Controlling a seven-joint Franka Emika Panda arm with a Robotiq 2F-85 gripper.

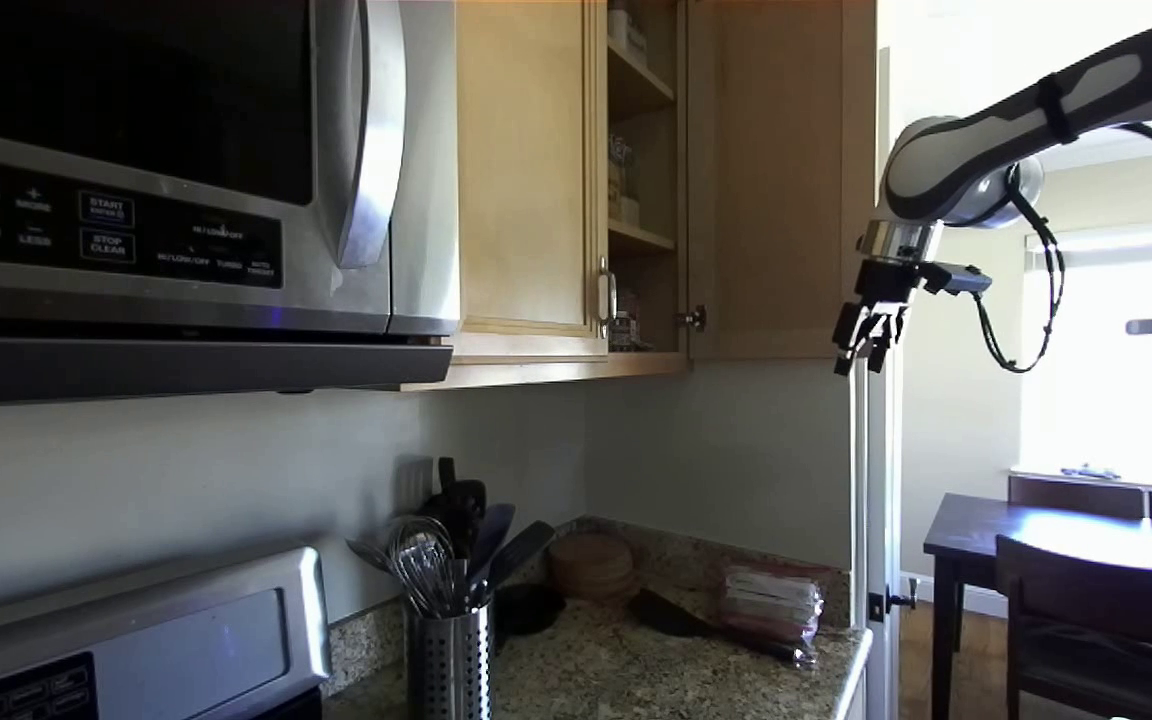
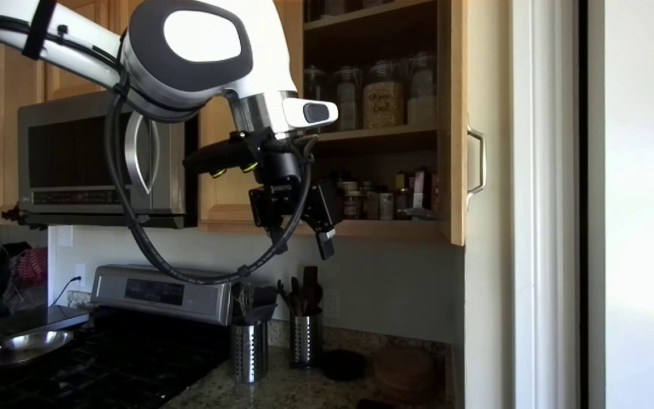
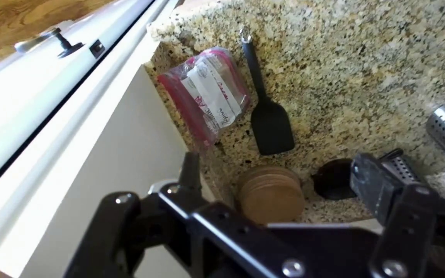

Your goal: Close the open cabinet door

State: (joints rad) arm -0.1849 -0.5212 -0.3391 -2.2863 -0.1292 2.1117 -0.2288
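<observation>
The cabinet door stands open, its plain tan inner face showing in an exterior view. In an exterior view it is seen nearly edge-on, with a silver handle on its outer side. My gripper is open and empty, fingers pointing down. In an exterior view it overlaps the door's free lower edge. In an exterior view the gripper hangs left of the door, in front of the cabinet opening, with a visible gap between them. In the wrist view the fingers are spread; the door cannot be clearly made out there.
A matching framed door is shut beside the opening. The microwave is left of it. Shelves hold jars. Below, the granite counter bears utensil holders, a spatula and a bag. A white door frame stands right.
</observation>
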